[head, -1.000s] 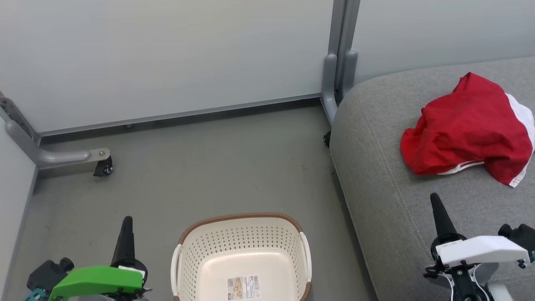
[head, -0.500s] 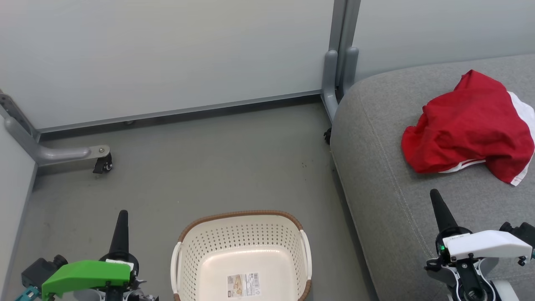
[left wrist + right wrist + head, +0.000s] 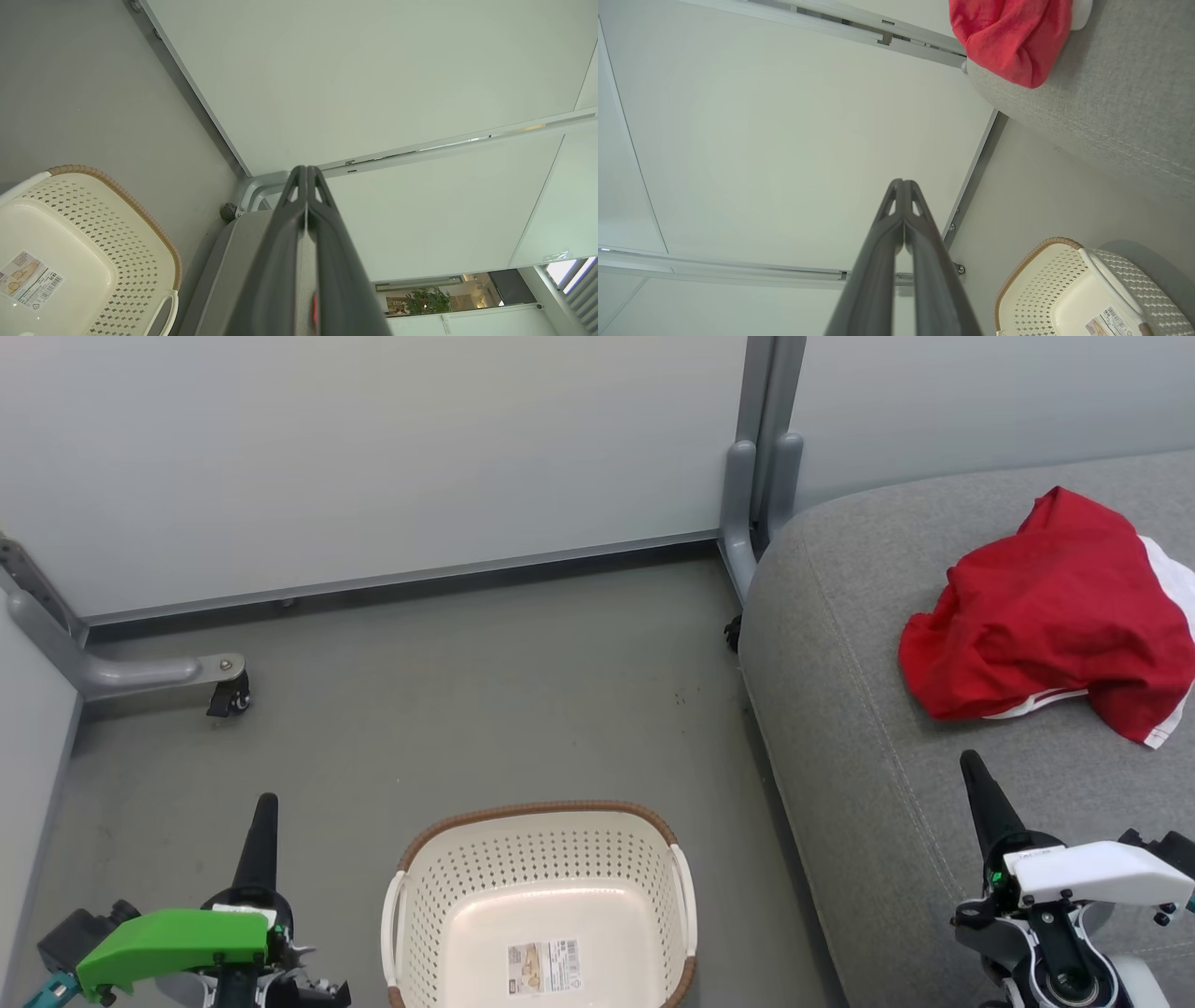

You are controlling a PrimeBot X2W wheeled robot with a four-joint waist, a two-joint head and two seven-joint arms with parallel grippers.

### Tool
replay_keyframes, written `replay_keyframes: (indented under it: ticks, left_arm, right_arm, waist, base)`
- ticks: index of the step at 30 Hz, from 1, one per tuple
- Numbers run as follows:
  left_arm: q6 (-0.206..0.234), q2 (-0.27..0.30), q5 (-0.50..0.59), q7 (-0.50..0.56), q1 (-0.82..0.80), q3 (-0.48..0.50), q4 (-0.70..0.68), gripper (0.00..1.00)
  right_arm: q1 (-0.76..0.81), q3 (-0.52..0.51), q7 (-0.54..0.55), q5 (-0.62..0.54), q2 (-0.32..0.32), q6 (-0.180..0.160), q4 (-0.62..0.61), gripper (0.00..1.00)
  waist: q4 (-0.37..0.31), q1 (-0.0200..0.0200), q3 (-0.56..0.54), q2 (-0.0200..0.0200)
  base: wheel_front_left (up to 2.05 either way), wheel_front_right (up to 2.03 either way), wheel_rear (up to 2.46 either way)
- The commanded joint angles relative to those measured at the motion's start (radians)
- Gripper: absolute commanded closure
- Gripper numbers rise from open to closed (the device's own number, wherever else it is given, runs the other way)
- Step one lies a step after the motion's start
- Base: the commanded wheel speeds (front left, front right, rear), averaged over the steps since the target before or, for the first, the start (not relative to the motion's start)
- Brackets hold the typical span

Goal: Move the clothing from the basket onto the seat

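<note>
**A:** Red cloth [image 3: 1046, 616] with white trim at its edges lies crumpled on the grey seat [image 3: 868, 784], toward the far right. It lies free of both arms.

**B:** And the basket [image 3: 537, 808]?

**A:** It stands on the floor [image 3: 467, 691], just left of the seat and between the two arms. Cream, perforated, brown rim. A label sticker [image 3: 543, 967] lies flat on its bottom.

**B:** State of the left gripper [image 3: 265, 803]?

**A:** Low left, over the floor, beside the basket but apart from it. Its fingers are pressed together with nothing between them; the left wrist view shows the two tips meeting.

**B:** And the right gripper [image 3: 971, 763]?

**A:** Low right, above the front part of the seat, near the cloth but short of it. Its fingers are together too, and empty; the right wrist view shows the tips touching.

**B:** Surroundings?

**A:** Pale wall panels [image 3: 373, 457] stand behind. A grey post [image 3: 761, 476] rises at the seat's back corner. A grey foot with a small caster [image 3: 231, 698] sits at far left.
</note>
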Motion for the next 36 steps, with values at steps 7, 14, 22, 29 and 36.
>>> replay_keyframes:
  ticks: [7,14,22,29,36]
  left_arm:
    - [-0.012,0.006,-0.069,0.020,-0.035,0.015,0.001,1.00]
    - [-0.018,0.005,-0.116,0.035,-0.042,0.027,0.007,1.00]
    - [-0.020,0.004,-0.168,0.050,-0.051,0.037,0.012,1.00]
    - [-0.026,0.003,-0.215,0.063,-0.058,0.046,0.016,1.00]
    - [-0.027,0.002,-0.233,0.071,-0.062,0.052,0.018,1.00]
  right_arm:
    - [-0.026,-0.010,0.019,0.071,0.001,0.000,0.006,1.00]
    - [-0.032,-0.016,0.034,0.121,0.002,0.000,0.013,1.00]
    - [-0.040,-0.024,0.049,0.177,0.004,0.000,0.020,1.00]
    - [-0.047,-0.030,0.064,0.224,0.004,0.000,0.026,1.00]
    - [-0.047,-0.033,0.071,0.246,0.005,0.000,0.030,1.00]
  waist:
    - [0.001,0.0000,0.005,0.0000]
    - [0.002,0.0000,0.010,0.0000]
    - [0.002,0.0000,0.015,0.0000]
    - [0.003,0.0000,0.020,0.0000]
    - [0.004,0.0000,0.023,0.0000]
  base:
    - [0.00,0.00,0.00]
    - [0.00,0.00,0.00]
    - [0.00,0.00,0.00]
    - [0.00,0.00,0.00]
    - [0.00,0.00,0.00]
